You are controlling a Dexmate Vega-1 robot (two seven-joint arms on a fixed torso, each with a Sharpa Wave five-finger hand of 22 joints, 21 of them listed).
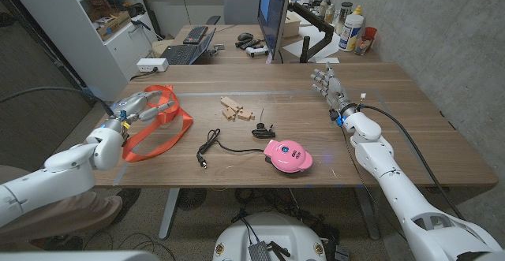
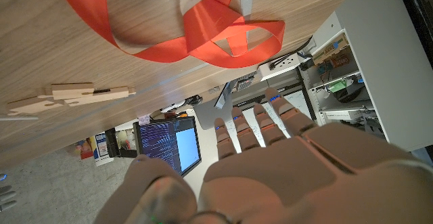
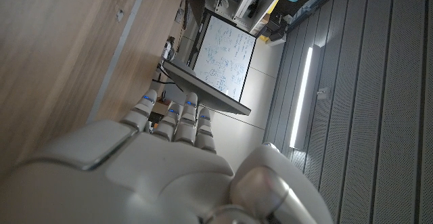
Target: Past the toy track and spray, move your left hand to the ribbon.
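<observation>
An orange-red ribbon lies in loose loops on the left part of the wooden table. My left hand hovers at its far-left end with fingers stretched out and apart, holding nothing. In the left wrist view the ribbon lies just beyond the fingers of my left hand, without touching them. Wooden toy track pieces sit mid-table, to the right of the ribbon, and appear again as the track. My right hand stands open at the table's right side, its back seen close in the right wrist view.
A pink round appliance with a black cable lies near the front middle, and a small black object sits beside the track. Behind the table stand a monitor, a laptop and bottles.
</observation>
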